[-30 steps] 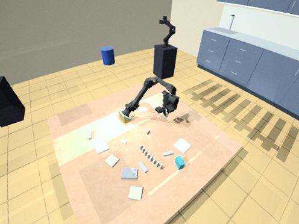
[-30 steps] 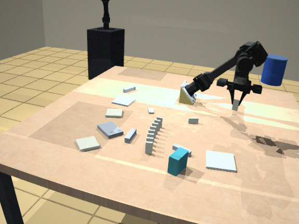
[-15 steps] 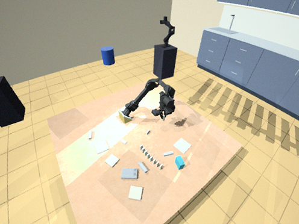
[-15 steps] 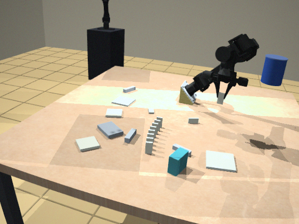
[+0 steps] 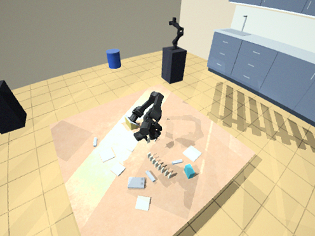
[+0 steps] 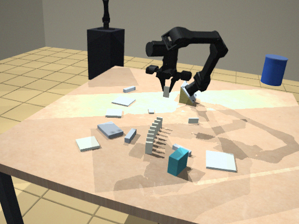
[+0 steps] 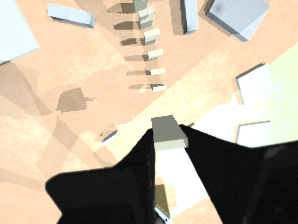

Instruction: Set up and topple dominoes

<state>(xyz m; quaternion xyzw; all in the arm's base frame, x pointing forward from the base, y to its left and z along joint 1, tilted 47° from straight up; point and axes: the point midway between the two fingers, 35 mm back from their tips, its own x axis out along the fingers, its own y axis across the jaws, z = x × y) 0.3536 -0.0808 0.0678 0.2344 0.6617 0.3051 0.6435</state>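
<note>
My gripper is shut on a pale grey domino and holds it upright, well above the table. A row of several standing grey dominoes runs across the middle of the table. The held domino hangs beyond the row's far end, roughly in line with it. Loose dominoes lie flat around the row: one small beyond the far end, one to its right, one to the left of the row, and one at the far left.
A teal block stands to the right of the row's near end, with a flat domino behind it. Flat pale tiles lie about. The arm's yellow wedge base sits at the back.
</note>
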